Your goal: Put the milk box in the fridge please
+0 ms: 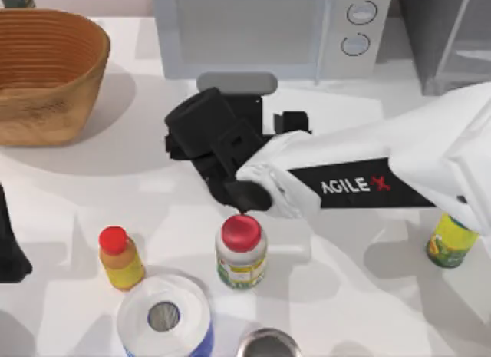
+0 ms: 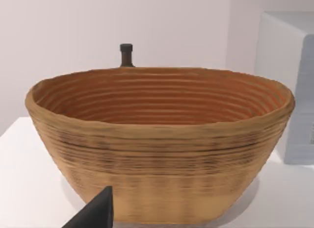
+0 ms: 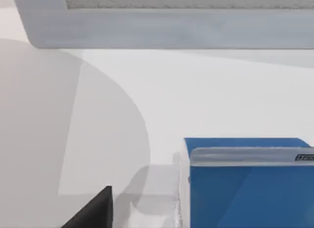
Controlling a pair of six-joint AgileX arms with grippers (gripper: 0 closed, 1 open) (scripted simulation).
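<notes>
One milk box point(image 3: 245, 189) beside right gripper point(image 1: 203, 153), grip state unclear; one fridge point(image 1: 449, 38)

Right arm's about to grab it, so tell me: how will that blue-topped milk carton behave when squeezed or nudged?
The blue-topped rectangular milk carton, close to the right pincer, has flat faces, so it probably won't roll and should offer a steady grip. Its folded top seam suggests thin walls that may dent under a hard squeeze.

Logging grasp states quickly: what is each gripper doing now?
Left gripper: cannot be told.
Right gripper, above the table near the milk box: cannot be told.
</notes>
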